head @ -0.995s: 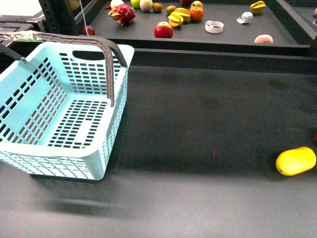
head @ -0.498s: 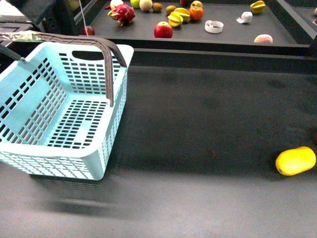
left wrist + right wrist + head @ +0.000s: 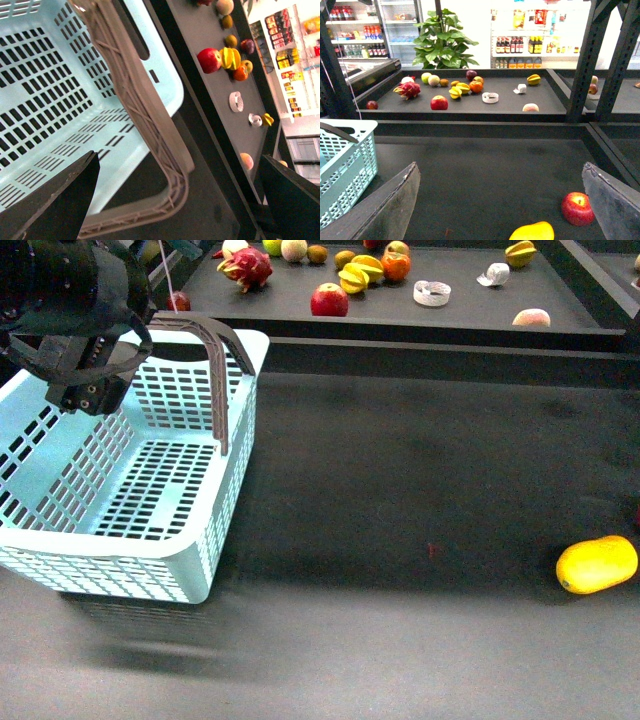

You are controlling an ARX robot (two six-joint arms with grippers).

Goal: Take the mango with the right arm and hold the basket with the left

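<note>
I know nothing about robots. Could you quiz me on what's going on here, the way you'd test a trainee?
1. True or false: the mango lies inside the basket.
2. The arm above the basket in the front view is: A the left, B the right, C neither.
3. In the right wrist view, which fruit lies beside the mango?

Key: 1 false, it lies on the table, well apart from the basket. 2 A. 3 a red apple.
</note>
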